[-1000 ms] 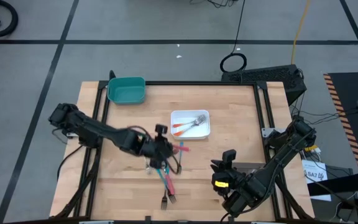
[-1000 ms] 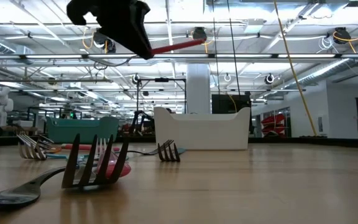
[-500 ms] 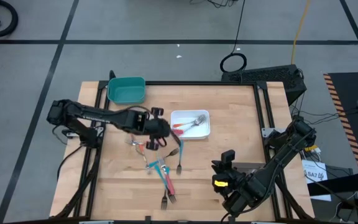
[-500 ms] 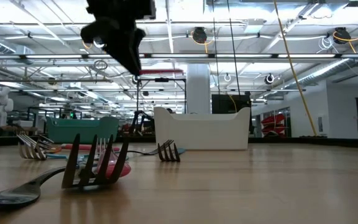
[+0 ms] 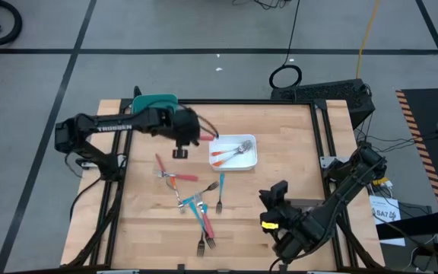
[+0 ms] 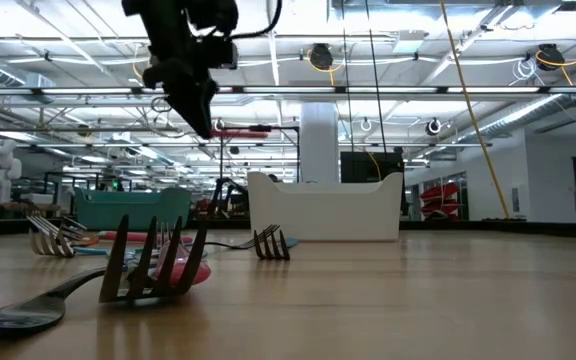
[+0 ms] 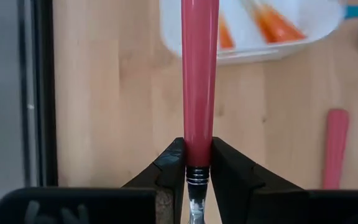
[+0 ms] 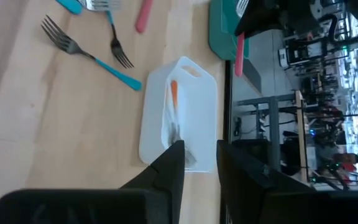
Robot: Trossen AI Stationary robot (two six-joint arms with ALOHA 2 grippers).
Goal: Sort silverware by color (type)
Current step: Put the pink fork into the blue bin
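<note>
Tabletop white tray (image 5: 250, 158): orange forks (image 5: 225, 155).

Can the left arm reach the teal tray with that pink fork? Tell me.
Probably yes. The left gripper holds the pink fork in the air right beside the teal tray, with nothing standing between them.

pink-handled fork (image 7: 199, 81), white tray (image 5: 234, 162), teal tray (image 5: 152, 101), orange-handled forks (image 5: 220, 155)

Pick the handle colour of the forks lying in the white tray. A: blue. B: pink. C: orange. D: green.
C: the white tray holds two forks with orange handles, seen from above and past the left tool.
</note>
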